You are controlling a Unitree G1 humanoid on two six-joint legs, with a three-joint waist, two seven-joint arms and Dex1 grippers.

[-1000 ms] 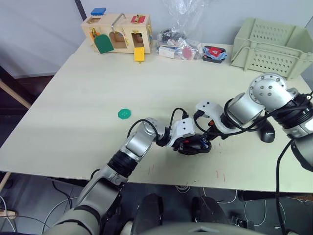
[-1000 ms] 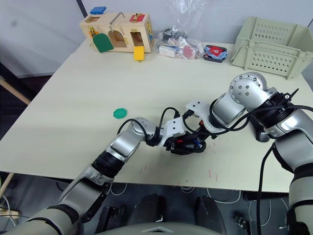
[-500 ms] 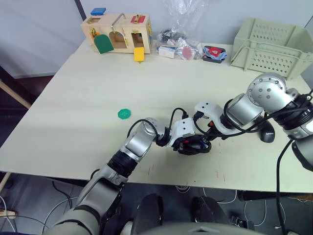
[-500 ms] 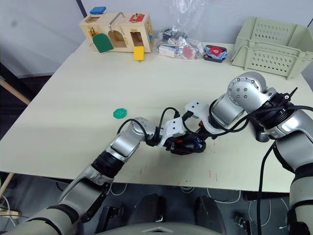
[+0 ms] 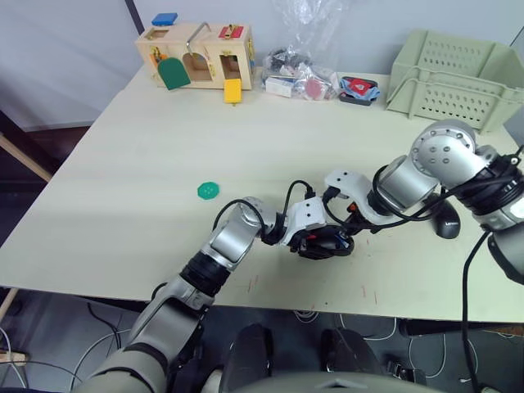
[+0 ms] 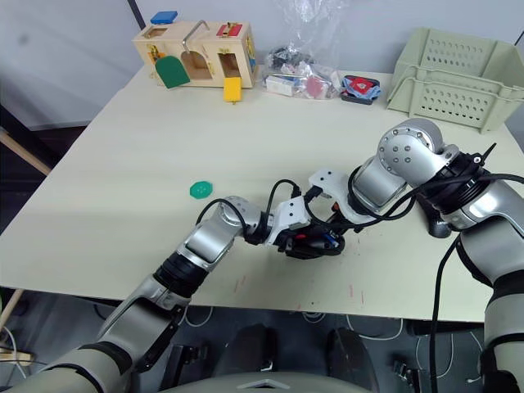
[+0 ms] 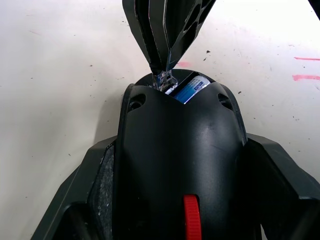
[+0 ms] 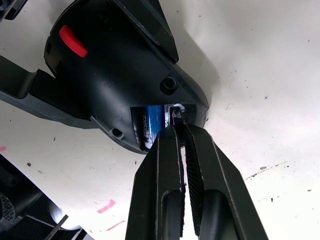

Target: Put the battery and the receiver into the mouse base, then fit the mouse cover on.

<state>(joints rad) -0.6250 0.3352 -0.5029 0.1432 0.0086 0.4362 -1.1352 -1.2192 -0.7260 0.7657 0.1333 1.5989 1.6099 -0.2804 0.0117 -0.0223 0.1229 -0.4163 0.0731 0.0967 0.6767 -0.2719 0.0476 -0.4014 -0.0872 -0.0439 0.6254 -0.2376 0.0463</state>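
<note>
The pale table (image 5: 147, 164) is carrying everything in front of me. A wooden latch box (image 5: 196, 53) is sitting at its far left corner, a clear bag of small items (image 5: 299, 78) is lying beside it, and a red-and-blue packet (image 5: 359, 88) is resting just past that. A pale green crate (image 5: 454, 78) is standing at the far right corner. A green cap (image 5: 209, 190) is lying alone near the middle. The mouse cover (image 5: 447, 223) is lying near the right edge, and the mouse base (image 5: 323, 243) is sitting near the front edge, by faint red marks (image 7: 305, 67).

both grippers meeting over mouse base (image 6: 315, 242) near table (image 6: 131, 180) front, green disc (image 6: 200, 189) apart
</note>
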